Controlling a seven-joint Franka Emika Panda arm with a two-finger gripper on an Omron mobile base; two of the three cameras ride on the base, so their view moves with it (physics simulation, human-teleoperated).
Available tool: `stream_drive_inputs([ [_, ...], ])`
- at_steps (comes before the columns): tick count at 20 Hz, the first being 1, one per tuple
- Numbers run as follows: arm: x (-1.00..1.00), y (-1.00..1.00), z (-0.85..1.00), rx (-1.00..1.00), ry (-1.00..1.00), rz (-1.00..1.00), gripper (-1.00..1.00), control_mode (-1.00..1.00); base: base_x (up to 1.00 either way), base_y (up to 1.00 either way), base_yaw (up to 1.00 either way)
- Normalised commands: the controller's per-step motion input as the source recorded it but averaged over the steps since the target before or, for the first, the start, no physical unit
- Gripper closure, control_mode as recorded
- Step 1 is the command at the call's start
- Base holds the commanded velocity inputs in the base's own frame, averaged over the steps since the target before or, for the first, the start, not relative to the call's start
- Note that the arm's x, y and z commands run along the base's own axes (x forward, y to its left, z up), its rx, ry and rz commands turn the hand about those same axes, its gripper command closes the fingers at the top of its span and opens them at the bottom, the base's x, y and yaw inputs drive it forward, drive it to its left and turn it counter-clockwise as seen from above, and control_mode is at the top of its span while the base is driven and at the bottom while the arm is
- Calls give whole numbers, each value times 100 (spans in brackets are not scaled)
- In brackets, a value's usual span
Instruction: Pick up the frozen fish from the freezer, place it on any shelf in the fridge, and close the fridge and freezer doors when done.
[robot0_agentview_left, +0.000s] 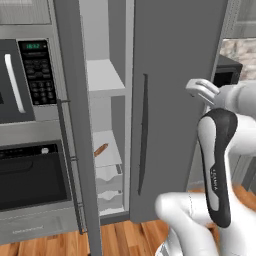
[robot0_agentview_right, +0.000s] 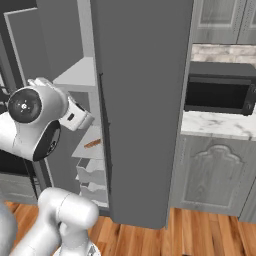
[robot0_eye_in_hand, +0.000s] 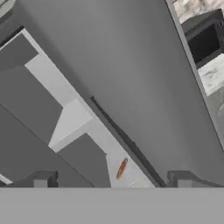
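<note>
Freezer (robot0_agentview_left: 106, 125) column open, wide fridge door (robot0_agentview_left: 172, 100) shut.
We see the claw (robot0_eye_in_hand: 112, 181) raised before that door, tips spread wide, gripping nothing. The orange-brown frozen fish lies on a white freezer shelf (robot0_agentview_left: 102, 77) level lower down, above the drawers (robot0_agentview_left: 110, 187). Microwave (robot0_agentview_right: 217, 95) sits on the worktop (robot0_agentview_right: 220, 125).

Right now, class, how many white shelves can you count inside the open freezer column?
2: an upper shelf, bare, and a lower shelf carrying the orange-brown frozen fish, above the white drawers. The doors may hide more.
</note>
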Motion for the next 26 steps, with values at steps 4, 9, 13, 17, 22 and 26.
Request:
stream_drive_inputs([
  [4,-10,42,9,-16,14,12,-100,-100,0,0,0],
  [9,-4,48,-13,-16,5,18,-100,-100,0,0,0],
  [13,-22,39,-44,-24,16,13,-100,-100,0,0,0],
  [17,-24,28,-15,-18,13,10,-100,-100,0,0,0],
  [22,-59,5,-1,-10,2,8,-100,-100,0,0,0],
  [26,-86,12,-1,-7,-1,7,-100,-100,0,0,0],
])
